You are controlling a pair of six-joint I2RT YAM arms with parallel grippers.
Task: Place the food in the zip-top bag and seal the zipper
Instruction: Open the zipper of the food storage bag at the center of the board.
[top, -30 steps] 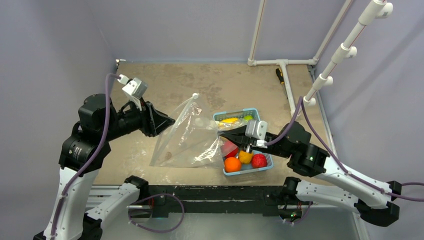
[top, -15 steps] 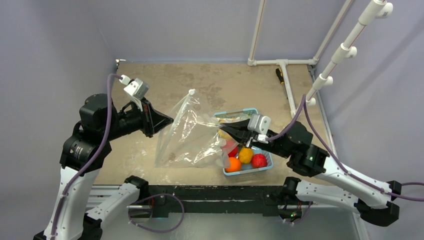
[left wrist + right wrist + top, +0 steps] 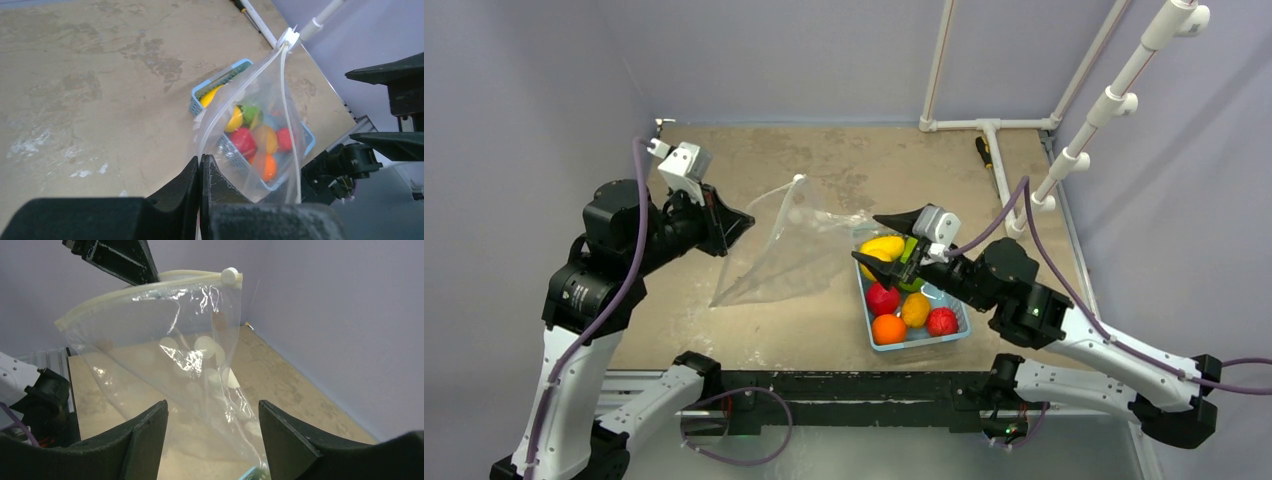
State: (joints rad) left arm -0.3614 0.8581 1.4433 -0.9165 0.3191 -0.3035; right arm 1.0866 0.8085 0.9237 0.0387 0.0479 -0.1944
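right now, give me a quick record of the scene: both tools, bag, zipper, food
left tool: shut on the mouth edge of the zip-top bag, holding it up
right tool: open, holding nothing, over the far end of the basket
zip-top bag: hangs from the left tool, lower corner clear of the table, no fruit visible inside
zipper: unsealed, its two strips parted
food: every visible piece is in the basket

top: high, looking down | wrists: close, low | shared: zip-top bag [image 3: 784,255]
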